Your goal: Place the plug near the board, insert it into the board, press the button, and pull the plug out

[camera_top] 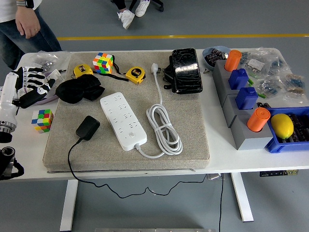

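While left hand hovers empty, plug lies beside board

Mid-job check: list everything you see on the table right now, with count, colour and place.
Power strip: 1, white, pad centre, cord coiled beside it.
Plug adapter: 1, black, pad's left, left of strip.
Rubik's cubes: 2, multicoloured, pad's far left; table left.
Tape measures: 2, yellow, far pad.
Black cloth: 1, far-left pad.
Black glossy pouch: 1, far pad.
Orange cylinders: 2, right, in grey blocks.
Blue blocks: 2, right.
Lemon: 1, yellow, blue bin.
Left hand: white-black, left edge, open.
Person: far left.
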Controlling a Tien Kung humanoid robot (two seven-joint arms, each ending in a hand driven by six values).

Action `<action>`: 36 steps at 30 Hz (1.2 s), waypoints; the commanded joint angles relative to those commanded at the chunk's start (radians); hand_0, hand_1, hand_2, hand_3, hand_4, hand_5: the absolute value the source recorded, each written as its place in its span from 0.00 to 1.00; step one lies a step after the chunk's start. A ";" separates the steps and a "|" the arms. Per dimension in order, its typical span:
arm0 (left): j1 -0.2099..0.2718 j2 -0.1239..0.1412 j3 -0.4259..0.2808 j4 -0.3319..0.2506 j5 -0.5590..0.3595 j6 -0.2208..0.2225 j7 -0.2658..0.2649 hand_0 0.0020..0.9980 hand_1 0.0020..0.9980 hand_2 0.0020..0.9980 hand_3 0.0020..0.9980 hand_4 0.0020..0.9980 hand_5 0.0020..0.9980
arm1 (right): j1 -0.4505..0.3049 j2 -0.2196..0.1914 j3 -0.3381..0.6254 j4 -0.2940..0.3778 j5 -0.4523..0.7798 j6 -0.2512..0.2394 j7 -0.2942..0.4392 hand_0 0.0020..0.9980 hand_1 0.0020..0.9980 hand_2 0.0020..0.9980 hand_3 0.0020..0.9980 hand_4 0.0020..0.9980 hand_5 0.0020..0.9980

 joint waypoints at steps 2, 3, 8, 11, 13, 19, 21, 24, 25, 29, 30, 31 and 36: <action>-0.004 -0.002 -0.013 0.000 0.002 -0.002 0.004 0.34 0.44 0.51 0.58 0.85 0.31 | 0.004 -0.001 -0.007 -0.003 0.003 0.001 -0.001 0.56 0.65 0.61 0.53 0.90 0.43; -0.005 -0.004 -0.017 0.000 0.003 -0.003 0.006 0.34 0.44 0.51 0.58 0.85 0.31 | 0.005 -0.001 -0.011 -0.005 0.005 0.001 -0.001 0.56 0.65 0.61 0.53 0.90 0.43; -0.009 -0.008 -0.027 0.000 0.005 -0.007 0.012 0.34 0.44 0.51 0.59 0.84 0.31 | 0.011 -0.003 -0.017 -0.005 0.006 0.001 0.000 0.56 0.65 0.61 0.53 0.90 0.43; -0.007 -0.008 -0.031 -0.001 0.007 -0.011 0.017 0.34 0.44 0.51 0.59 0.84 0.31 | 0.014 -0.004 -0.021 -0.005 0.007 0.001 0.000 0.56 0.65 0.61 0.53 0.90 0.43; -0.006 -0.009 -0.037 -0.001 0.008 -0.011 0.018 0.34 0.44 0.51 0.59 0.84 0.31 | 0.018 -0.006 -0.028 -0.006 0.009 0.001 0.001 0.56 0.65 0.61 0.53 0.90 0.44; -0.003 -0.009 -0.042 -0.003 0.009 -0.015 0.021 0.34 0.44 0.51 0.59 0.84 0.31 | 0.021 -0.009 -0.038 -0.008 0.012 0.002 0.000 0.56 0.65 0.61 0.53 0.90 0.44; -0.003 -0.008 -0.043 -0.004 0.009 -0.017 0.023 0.34 0.44 0.51 0.59 0.84 0.31 | 0.024 -0.010 -0.038 -0.009 0.011 0.001 0.000 0.56 0.65 0.61 0.53 0.90 0.44; -0.002 -0.007 -0.044 -0.006 0.010 -0.018 0.024 0.34 0.44 0.51 0.59 0.84 0.31 | 0.026 -0.013 -0.043 -0.009 0.011 0.000 0.000 0.56 0.65 0.61 0.53 0.90 0.44; -0.002 -0.007 -0.045 -0.006 0.010 -0.019 0.025 0.35 0.44 0.51 0.59 0.84 0.31 | 0.026 -0.014 -0.045 -0.008 0.010 0.000 0.001 0.56 0.65 0.61 0.53 0.90 0.44; -0.004 -0.007 -0.044 -0.010 0.009 -0.020 0.024 0.35 0.44 0.51 0.59 0.84 0.31 | 0.025 -0.016 -0.053 -0.009 0.013 0.000 0.001 0.56 0.65 0.61 0.53 0.90 0.44; -0.004 -0.007 -0.044 -0.010 0.009 -0.020 0.024 0.35 0.44 0.51 0.59 0.84 0.31 | 0.025 -0.016 -0.055 -0.009 0.014 0.000 0.001 0.56 0.65 0.61 0.53 0.90 0.44; -0.004 -0.007 -0.044 -0.012 0.009 -0.021 0.024 0.35 0.44 0.51 0.59 0.84 0.31 | 0.024 -0.017 -0.056 -0.009 0.015 0.000 0.001 0.56 0.65 0.61 0.53 0.90 0.44; -0.007 -0.006 -0.038 -0.014 0.011 -0.022 0.026 0.35 0.44 0.51 0.59 0.84 0.31 | 0.023 -0.020 -0.057 -0.008 0.016 -0.001 0.001 0.56 0.65 0.61 0.53 0.90 0.44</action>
